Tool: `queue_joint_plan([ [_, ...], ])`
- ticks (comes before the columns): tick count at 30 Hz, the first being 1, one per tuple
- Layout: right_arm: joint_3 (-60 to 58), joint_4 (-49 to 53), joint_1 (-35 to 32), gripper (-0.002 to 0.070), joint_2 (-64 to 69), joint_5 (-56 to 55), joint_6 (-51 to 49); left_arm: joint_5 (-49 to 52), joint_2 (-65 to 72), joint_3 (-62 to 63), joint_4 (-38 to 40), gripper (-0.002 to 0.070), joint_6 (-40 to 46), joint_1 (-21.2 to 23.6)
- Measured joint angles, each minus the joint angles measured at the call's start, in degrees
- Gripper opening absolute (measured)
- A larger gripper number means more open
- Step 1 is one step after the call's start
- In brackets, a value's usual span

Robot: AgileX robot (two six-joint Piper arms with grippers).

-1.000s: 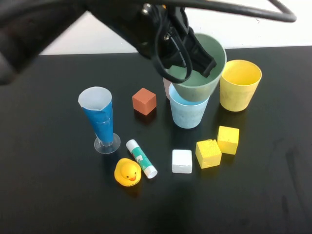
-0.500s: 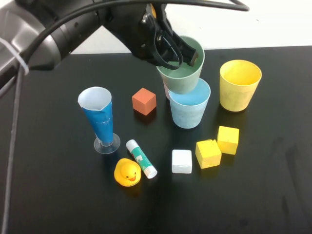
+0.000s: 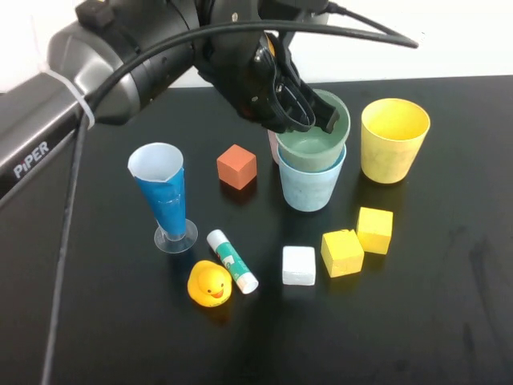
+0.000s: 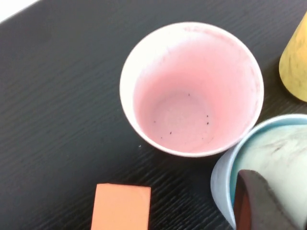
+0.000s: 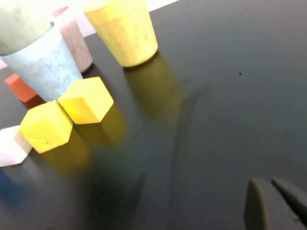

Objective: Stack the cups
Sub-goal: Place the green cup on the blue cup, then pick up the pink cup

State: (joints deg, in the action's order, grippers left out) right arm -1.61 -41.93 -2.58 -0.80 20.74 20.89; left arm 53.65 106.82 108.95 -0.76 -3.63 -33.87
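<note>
Two cups nested: we see the green cup sitting in the blue cup, left tool clamped on green's rim. Pink cup just behind, yellow cup beside. Right tool low over bare bench, fingers together.

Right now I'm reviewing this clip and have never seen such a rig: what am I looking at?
A two-armed table robot filmed by three cameras: one raised, one on each wrist. The left pincer grips the mint green cup by its rim, seated in the light blue cup. Behind stands the pale pink cup; beside them the yellow cup. The right pincer hangs shut over bare table, off the overhead picture. Blocks, a duck and a tall blue glass lie around.
</note>
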Motion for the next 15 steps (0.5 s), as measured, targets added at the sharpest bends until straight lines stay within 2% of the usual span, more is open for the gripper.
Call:
queue_joint_plan([
  [6, 0.0, -0.45, 0.0, -0.0003, 0.0, -0.16, 0.81, 1.2, 0.2, 0.13, -0.27, 0.021, 0.76, 0.0],
  [9, 0.0, -0.83, 0.0, -0.0003, 0.0, -0.66, 1.13, 2.2, -0.03, 0.13, -1.99, 0.025, 1.07, 0.0],
  [12, 0.0, -1.77, 0.0, -0.0003, 0.0, -0.9, 1.18, 3.49, -1.5, 0.13, -3.47, 0.0247, 1.1, 0.0],
  [15, 0.0, -3.62, 0.0, -0.0003, 0.0, -0.62, 2.41, 4.69, -4.48, 0.13, -4.57, 0.0162, 1.21, 0.0],
])
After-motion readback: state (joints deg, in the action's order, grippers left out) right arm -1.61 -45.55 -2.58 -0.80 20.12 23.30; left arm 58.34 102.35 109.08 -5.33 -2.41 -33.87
